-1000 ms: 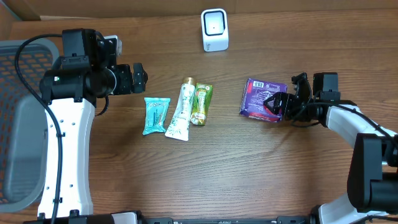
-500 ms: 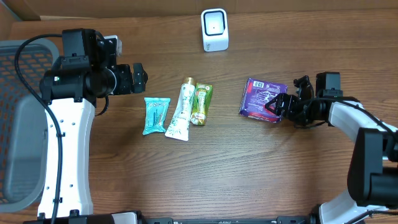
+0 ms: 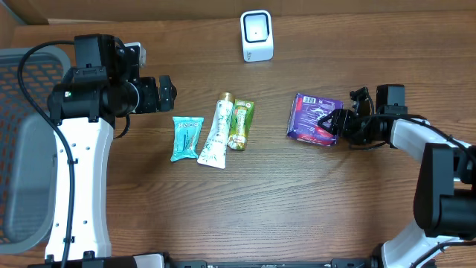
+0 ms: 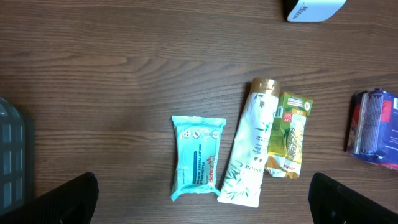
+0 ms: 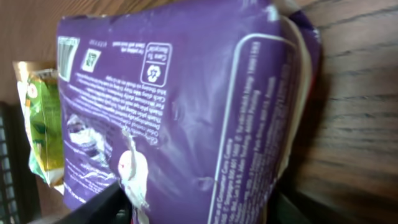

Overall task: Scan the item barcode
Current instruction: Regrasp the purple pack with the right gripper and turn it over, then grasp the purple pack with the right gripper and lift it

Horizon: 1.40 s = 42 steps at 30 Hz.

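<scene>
We count four packaged items on the tabletop [image 3: 282,201]: one purple packet [image 3: 311,117], one teal wipes pack [image 3: 186,138], one white tube [image 3: 216,134], one green sachet [image 3: 240,125]. We also see one white scanner [image 3: 256,36] and one grey mesh basket [image 3: 26,179].

Bright, even light from above falls on the brown wood-grain surface [image 3: 297,201], leaving only faint, soft shadows. The left wrist view is crisp. In the right wrist view the glossy purple plastic packet [image 5: 186,112] fills the picture, slightly soft, with dull sheen on its wrinkles.
</scene>
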{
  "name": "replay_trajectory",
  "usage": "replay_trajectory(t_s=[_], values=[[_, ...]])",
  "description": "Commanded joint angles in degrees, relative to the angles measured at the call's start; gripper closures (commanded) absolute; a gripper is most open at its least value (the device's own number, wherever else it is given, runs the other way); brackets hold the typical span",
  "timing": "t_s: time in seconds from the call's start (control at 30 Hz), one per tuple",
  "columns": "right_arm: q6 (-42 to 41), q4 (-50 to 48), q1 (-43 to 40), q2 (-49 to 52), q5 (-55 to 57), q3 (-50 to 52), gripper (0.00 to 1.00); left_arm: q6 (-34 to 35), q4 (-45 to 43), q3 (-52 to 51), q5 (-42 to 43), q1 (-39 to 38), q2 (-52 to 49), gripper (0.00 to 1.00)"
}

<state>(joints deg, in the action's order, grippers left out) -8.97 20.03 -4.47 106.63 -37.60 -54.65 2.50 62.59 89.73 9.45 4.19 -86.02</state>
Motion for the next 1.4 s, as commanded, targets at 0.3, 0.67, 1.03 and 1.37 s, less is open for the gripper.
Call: replay_trajectory(t_s=[0.3, 0.67, 1.03, 1.37], values=[[-11.5, 3.5, -0.2, 1.5, 0.0, -0.7, 0.55, -1.4, 0.0, 1.4, 0.5, -0.2, -0.2, 0.00], [-7.3, 14.4, -0.2, -1.7, -4.7, -7.4, 0.37, -1.4, 0.0, 1.4, 0.5, -0.2, -0.2, 0.00], [-7.2, 23.5, -0.1, -1.9, 3.1, -9.0, 0.38, -1.4, 0.0, 1.4, 0.5, -0.2, -0.2, 0.00], [-9.8, 12.7, 0.3, -1.9, 1.6, -0.5, 0.41, -1.4, 0.0, 1.4, 0.5, -0.2, -0.2, 0.00]])
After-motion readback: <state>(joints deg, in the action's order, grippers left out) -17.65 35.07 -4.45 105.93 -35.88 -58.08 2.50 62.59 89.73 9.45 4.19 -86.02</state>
